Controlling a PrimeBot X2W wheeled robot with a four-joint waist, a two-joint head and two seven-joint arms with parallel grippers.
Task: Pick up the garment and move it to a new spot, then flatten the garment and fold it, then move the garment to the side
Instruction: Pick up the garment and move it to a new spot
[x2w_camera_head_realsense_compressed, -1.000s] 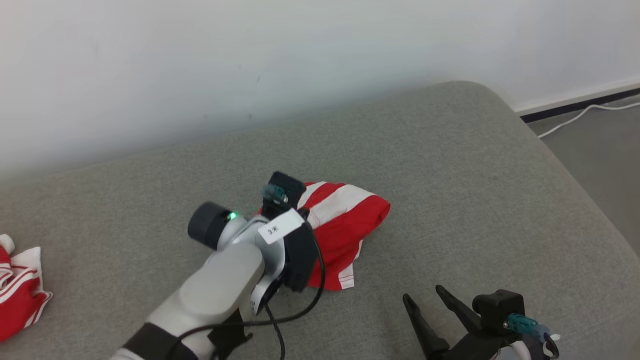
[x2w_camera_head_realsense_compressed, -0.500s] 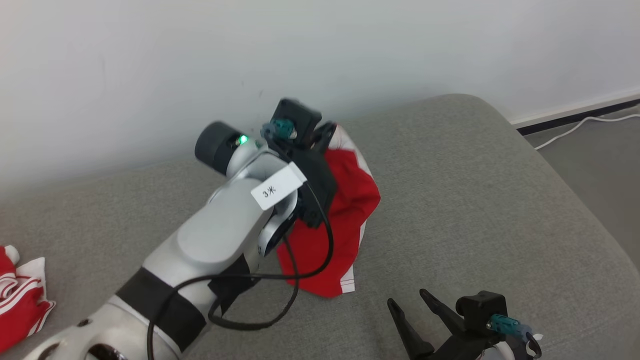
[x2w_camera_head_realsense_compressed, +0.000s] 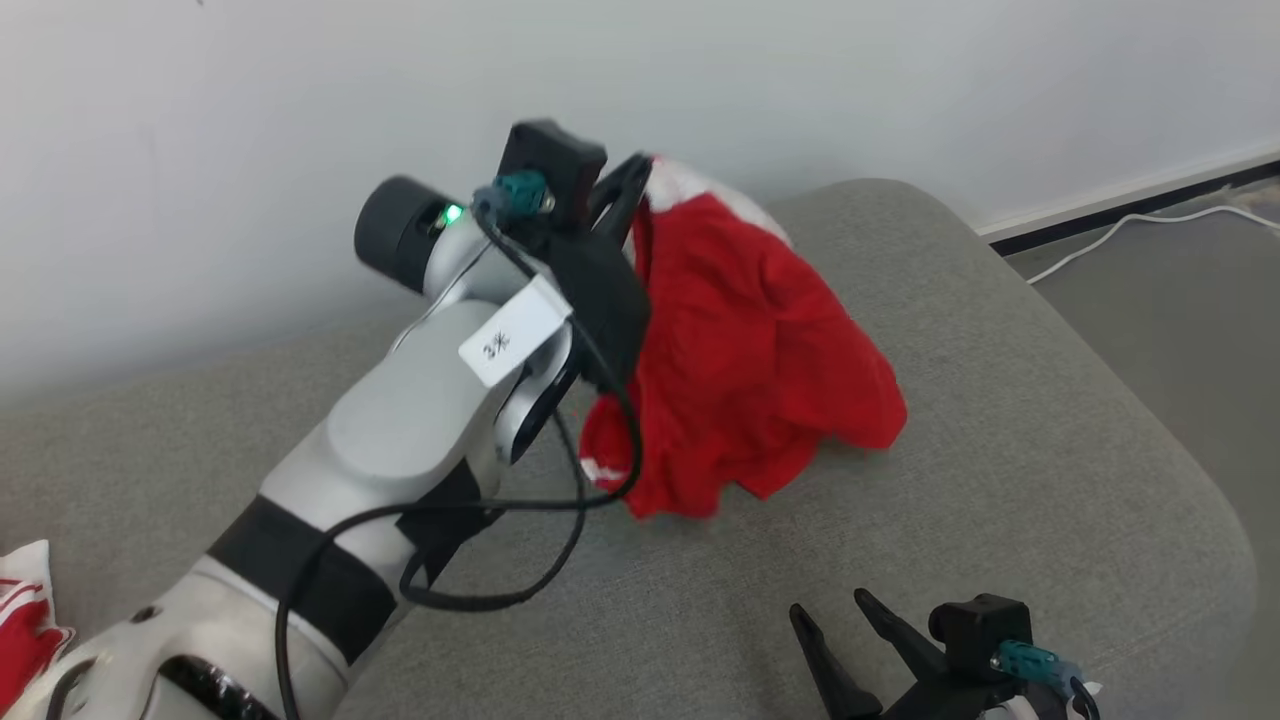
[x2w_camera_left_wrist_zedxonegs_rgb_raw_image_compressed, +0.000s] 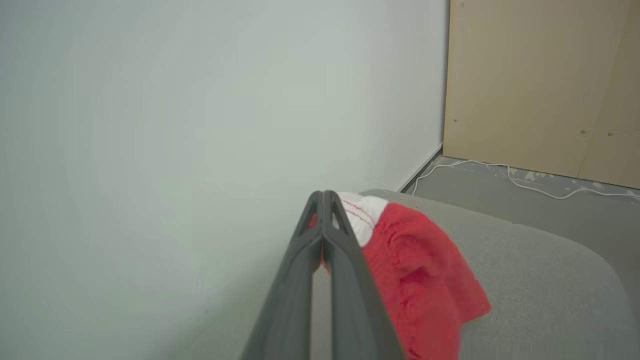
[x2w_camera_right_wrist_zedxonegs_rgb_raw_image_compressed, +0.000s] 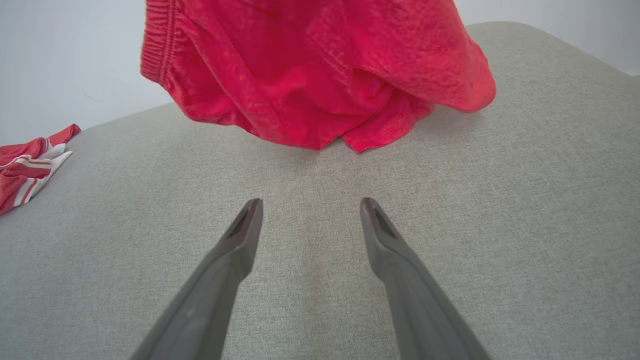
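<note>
Two grippers, one garment, and the first step of the job was in hand. Far out to the left of the left gripper, a striped cloth (x2w_camera_head_realsense_compressed: 25, 625) lay bunched on the grey cushion (x2w_camera_head_realsense_compressed: 1020, 400), and it played no part in this.

Moving across, the left gripper (x2w_camera_head_realsense_compressed: 628, 190) was raised close to the wall (x2w_camera_head_realsense_compressed: 200, 150). Its two dark fingers were pinched together on a white-trimmed edge of the garment (x2w_camera_head_realsense_compressed: 760, 350), and the left wrist view showed no gap between them at the tips. Below and to the right of that gripper the garment hung in a loose red bundle, most of it off the cushion. Whether its lowest folds brushed the fabric beneath, I couldn't tell.

Further right and low down, the right gripper (x2w_camera_head_realsense_compressed: 828, 602) sat with its fingers spread wide and nothing between them. It pointed toward the hanging hem but was apart from it. Off beyond it, a white cable (x2w_camera_head_realsense_compressed: 1120, 235) trailed across the floor (x2w_camera_head_realsense_compressed: 1200, 320).

My read was that this was the pick-up-and-carry, with the flattening and folding not yet begun. The next move called for the left gripper to take the bundle over open cushion and lower it so the cloth spread out instead of heaping. The right gripper would then need to come in and catch a second edge for the flattening.
</note>
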